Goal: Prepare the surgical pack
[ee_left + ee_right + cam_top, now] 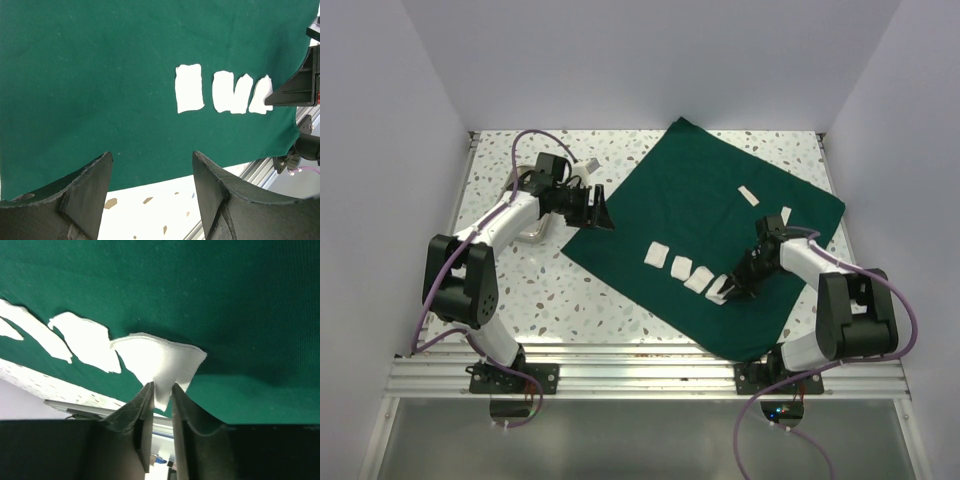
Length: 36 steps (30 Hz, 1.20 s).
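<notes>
Right end effector point(161, 391) parted astride gauze point(160, 360), left end effector point(152, 156) spread, drape point(690, 190) lying cornerwise

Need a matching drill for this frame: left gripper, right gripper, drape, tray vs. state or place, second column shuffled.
Things:
1. left gripper
2. right gripper
3. surgical drape
4. metal tray

States or places:
A. spread flat on the table
B. open and empty, at the drape's edge
C. off the drape, to its left
D. corner of a gauze square between its fingertips

Pairs: 1-B, 2-D, 3-A, 4-C
</notes>
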Motion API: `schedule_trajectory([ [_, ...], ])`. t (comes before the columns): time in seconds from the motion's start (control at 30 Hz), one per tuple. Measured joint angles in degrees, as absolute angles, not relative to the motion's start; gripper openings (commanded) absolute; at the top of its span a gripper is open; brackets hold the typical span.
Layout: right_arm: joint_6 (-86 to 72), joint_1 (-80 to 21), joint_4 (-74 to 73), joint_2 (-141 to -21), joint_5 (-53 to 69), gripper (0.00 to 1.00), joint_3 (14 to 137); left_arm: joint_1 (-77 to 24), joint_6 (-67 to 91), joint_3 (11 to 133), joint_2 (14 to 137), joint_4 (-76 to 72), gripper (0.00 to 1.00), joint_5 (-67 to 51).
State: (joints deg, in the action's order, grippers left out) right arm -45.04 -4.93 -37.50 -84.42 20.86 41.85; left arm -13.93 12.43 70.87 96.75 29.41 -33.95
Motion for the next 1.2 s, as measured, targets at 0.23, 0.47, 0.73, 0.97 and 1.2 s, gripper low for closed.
schedule_trajectory([
  [0.23,-44.6,-4.9,-40.5,-80.4,20.6,0.42,41.6,-13.9,12.4,70.9,96.8,29.4,0.69,-34.1],
  [0.47,-44.3,-4.9,-41.0,-79.4,20.5,0.46,39.7,-13.9,12.4,70.8,96.8,29.4,0.69,-34.4],
  [0.73,-44.4,-4.9,-39.8,-80.4,20.5,0.46,39.1,-13.9,12.4,70.6,96.8,29.4,0.69,-34.5],
  [0.97,-44.7,-4.9,-37.6,-83.0,20.8,0.42,38.3,-13.9,12.4,70.6,96.8,29.4,0.69,-34.5],
  [1.2,-45.4,-4.9,-36.7,-83.7,21.6,0.37,38.3,-13.9,12.4,70.6,96.8,29.4,0.69,-34.5],
])
